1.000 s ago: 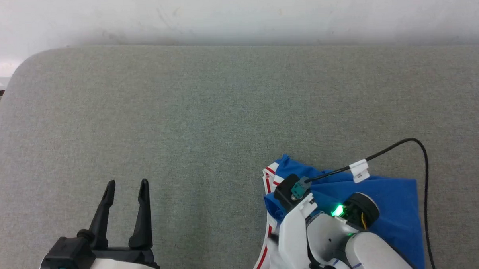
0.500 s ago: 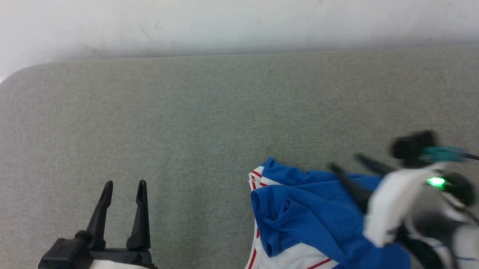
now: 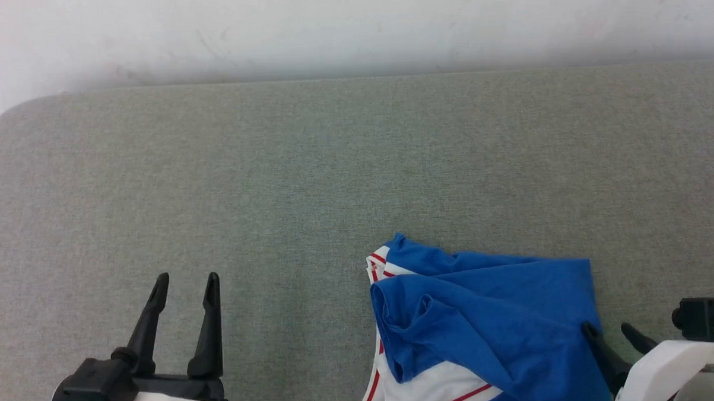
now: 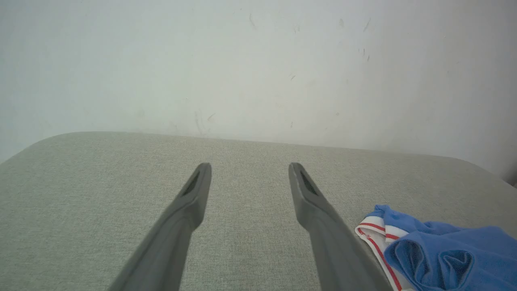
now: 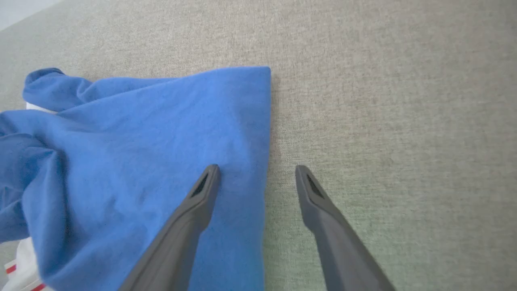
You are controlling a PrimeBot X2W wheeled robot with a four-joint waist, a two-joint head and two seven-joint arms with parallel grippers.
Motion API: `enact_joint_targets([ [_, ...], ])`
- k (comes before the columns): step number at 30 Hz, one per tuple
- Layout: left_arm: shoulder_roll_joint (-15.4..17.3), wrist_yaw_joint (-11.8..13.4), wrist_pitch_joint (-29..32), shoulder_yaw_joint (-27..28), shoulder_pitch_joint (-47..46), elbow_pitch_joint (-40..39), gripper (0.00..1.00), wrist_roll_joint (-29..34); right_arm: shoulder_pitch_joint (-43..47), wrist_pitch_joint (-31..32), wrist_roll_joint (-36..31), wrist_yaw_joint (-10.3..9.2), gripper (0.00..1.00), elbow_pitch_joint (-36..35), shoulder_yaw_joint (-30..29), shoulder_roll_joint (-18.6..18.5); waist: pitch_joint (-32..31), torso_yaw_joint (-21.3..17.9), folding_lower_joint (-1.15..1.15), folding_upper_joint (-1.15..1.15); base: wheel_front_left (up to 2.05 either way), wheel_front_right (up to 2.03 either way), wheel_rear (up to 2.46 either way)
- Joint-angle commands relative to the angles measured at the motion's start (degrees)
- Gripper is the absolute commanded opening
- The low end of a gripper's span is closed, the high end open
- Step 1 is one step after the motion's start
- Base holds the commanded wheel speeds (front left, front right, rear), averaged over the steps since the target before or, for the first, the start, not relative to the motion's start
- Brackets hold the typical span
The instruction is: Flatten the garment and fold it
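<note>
The garment [image 3: 486,320], a royal-blue T-shirt with white sleeves and red-striped trim, lies crumpled on the grey cushion near the front right; its lettering is hidden. My right gripper [image 3: 608,329] stands open at the garment's right edge. In the right wrist view, the right gripper [image 5: 257,169] straddles that edge of the garment [image 5: 153,153], one finger over blue cloth, the other over bare cushion. My left gripper [image 3: 185,283] is open and empty at the lower left, well left of the shirt. From the left wrist, the left gripper [image 4: 249,167] points at the back wall, the garment [image 4: 436,254] at the lower right.
The grey fabric cushion [image 3: 273,179] spreads wide to the left and behind the shirt, its rounded left corner near the picture's edge. A white wall [image 3: 351,28] rises right behind it.
My right arm has drawn back off the top of the garment to its right edge, uncovering the blue cloth. The camera has shifted slightly. The left gripper holds its place.
</note>
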Motion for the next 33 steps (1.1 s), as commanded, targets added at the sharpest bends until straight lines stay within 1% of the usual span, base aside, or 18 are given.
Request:
enact_joint_targets([
  [1,0.6,-0.2,0.3,0.0,-0.3,-0.4,1.0,0.5,-0.4,-0.9,0.3,-0.04,1.0,1.9,-0.4,0.1,0.1,0.5,0.0,0.0,0.0,0.0,0.0],
  [5,1.3,-0.2,0.9,-0.1,-0.4,-0.8,1.0,0.7,-1.9,-2.1,0.4,-0.04,1.0,6.7,0.2,0.1,0.1,1.5,0.0,0.0,0.0,0.0,0.0],
  [8,1.5,-0.2,1.3,-0.4,-0.6,-1.1,1.0,0.7,-2.9,-1.9,2.3,-0.04,1.0,9.8,1.3,0.2,-0.2,2.3,0.0,0.0,0.0,0.0,0.0],
  [9,1.5,-0.2,1.4,-0.6,-0.6,-1.1,1.0,0.7,-3.2,-1.6,2.6,-0.04,0.63,10.8,1.8,0.2,-0.3,2.5,0.0,0.0,0.0,0.0,0.0],
  [10,1.5,-0.1,1.5,-0.7,-0.6,-1.1,1.0,0.8,-3.5,-1.3,2.8,-0.04,0.42,11.7,2.2,0.2,-0.4,2.7,0.0,0.0,0.0,0.0,0.0],
  [11,1.4,-0.1,1.5,-0.8,-0.6,-1.2,1.0,0.8,-3.8,-1.2,3.2,-0.04,0.27,12.6,2.3,0.2,-0.5,2.8,0.0,0.0,0.0,0.0,0.0],
  [12,1.4,-0.1,1.6,-0.9,-0.6,-1.2,1.0,0.8,-4.1,-0.9,3.6,-0.04,0.0,13.5,2.5,0.2,-0.5,2.9,0.0,0.0,0.0,0.0,0.0],
  [16,1.4,0.1,1.8,-1.3,-0.7,-1.5,1.0,0.9,-5.1,-1.3,3.9,-0.04,0.0,14.9,3.0,0.2,-0.7,3.1,0.0,0.0,0.0,0.0,0.0],
  [21,1.6,1.2,1.8,-1.2,-1.0,-2.6,1.0,1.9,-7.3,-1.9,2.8,-0.04,0.0,12.6,4.0,0.2,-0.3,1.6,0.0,0.0,0.0,0.0,0.0],
  [25,1.3,1.3,1.7,-1.7,-1.5,-3.3,1.0,2.0,-9.9,-0.6,1.1,-0.04,0.0,10.1,4.2,0.2,0.8,-0.5,0.0,0.0,0.0,0.0,0.0],
  [29,1.4,1.4,1.7,-1.9,-2.2,-3.3,1.0,2.1,-12.9,1.2,-2.4,-0.04,0.0,8.2,4.1,0.0,1.7,-3.2,0.0,0.0,0.0,0.0,0.0],
  [31,1.6,1.5,1.7,-1.8,-2.4,-3.4,1.0,2.1,-14.7,2.2,-3.5,-0.04,0.0,7.6,4.9,-1.0,2.1,-4.9,0.0,0.0,0.0,0.0,0.0],
  [33,1.9,1.5,1.8,-1.6,-2.5,-3.5,1.0,2.1,-16.7,3.2,-4.4,-0.04,0.0,7.3,6.2,-2.8,2.5,-6.7,0.0,0.0,0.0,0.0,0.0],
])
